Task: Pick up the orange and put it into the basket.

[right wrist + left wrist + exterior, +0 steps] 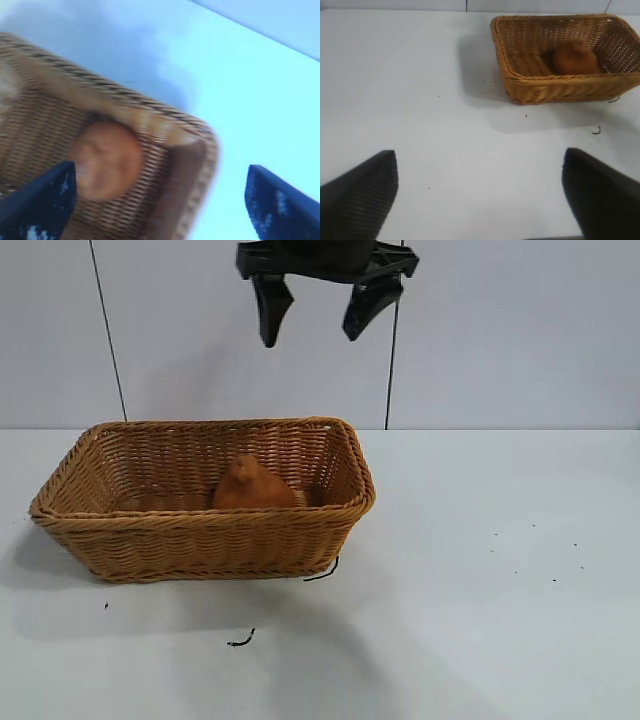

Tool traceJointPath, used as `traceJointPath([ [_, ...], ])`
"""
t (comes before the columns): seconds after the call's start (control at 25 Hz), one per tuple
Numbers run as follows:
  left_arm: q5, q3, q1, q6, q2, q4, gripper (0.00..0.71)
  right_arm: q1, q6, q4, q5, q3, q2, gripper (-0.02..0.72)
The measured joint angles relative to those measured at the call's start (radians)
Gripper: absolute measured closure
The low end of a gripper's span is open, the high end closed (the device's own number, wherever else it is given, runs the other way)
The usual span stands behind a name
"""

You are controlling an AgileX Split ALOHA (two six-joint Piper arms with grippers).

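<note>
The orange (250, 485) lies inside the wicker basket (200, 518), toward its right half, stem bump up. My right gripper (310, 337) hangs open and empty high above the basket's right end. In the right wrist view the orange (106, 160) lies on the basket floor below the open gripper (161, 167), next to the basket's corner rim (165, 130). My left gripper (480, 152) is open and empty over bare table, far from the basket (560, 77) and the orange (575, 57); it does not show in the exterior view.
The basket stands on a white table (500, 590), left of centre. Small dark scraps (240, 641) lie in front of the basket, one (322, 571) at its front right corner. A grey wall stands behind.
</note>
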Motion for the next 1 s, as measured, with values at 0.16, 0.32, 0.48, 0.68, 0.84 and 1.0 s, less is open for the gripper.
traceJointPath([
  [0.16,0.0,0.0,0.0,0.0,0.0,0.0,0.071,-0.129,0.002,-0.028,0.036,0.0,0.0,0.049],
  [0.32,0.0,0.0,0.0,0.0,0.0,0.0,0.071,-0.259,0.003,-0.046,0.036,0.0,0.0,0.049],
  [0.48,0.0,0.0,0.0,0.0,0.0,0.0,0.071,-0.347,0.005,-0.046,0.037,0.0,0.0,0.049],
  [0.68,0.0,0.0,0.0,0.0,0.0,0.0,0.071,-0.378,0.006,-0.045,0.036,0.02,-0.001,0.05],
  [0.84,0.0,0.0,0.0,0.0,0.0,0.0,0.071,-0.378,-0.002,-0.043,0.034,0.168,-0.035,0.057],
  [1.0,0.0,0.0,0.0,0.0,0.0,0.0,0.071,-0.378,-0.009,-0.043,0.034,0.388,-0.138,0.063],
])
